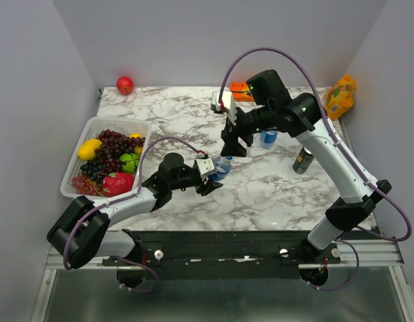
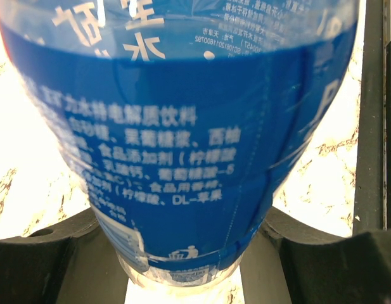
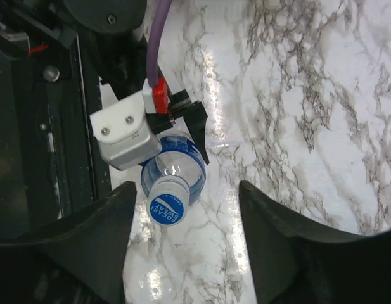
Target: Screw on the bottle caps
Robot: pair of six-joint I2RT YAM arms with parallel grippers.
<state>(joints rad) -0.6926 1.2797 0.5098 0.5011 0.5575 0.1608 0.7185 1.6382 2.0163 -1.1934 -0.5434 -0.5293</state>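
Observation:
A clear bottle [image 2: 182, 126] with a blue label is held above the marble, and my left gripper [image 2: 182, 256] is shut on its lower body. From above, the same bottle [image 1: 223, 166] sits in my left gripper [image 1: 216, 173], just below my right gripper [image 1: 233, 149]. A white cap with a blue top [image 3: 166, 207] sits on this bottle's neck. My right gripper [image 3: 185, 190] hangs over it, open. The cap lies close to the left finger [image 3: 87, 244] without touching it. A second bottle [image 1: 268, 137] stands behind my right arm, partly hidden.
A dark can [image 1: 302, 159] stands left of the right forearm. A white basket [image 1: 92, 127] of fruit sits at the table's left edge. A red apple [image 1: 125, 84], an orange item [image 1: 241, 91] and an orange pack [image 1: 339, 97] lie along the back.

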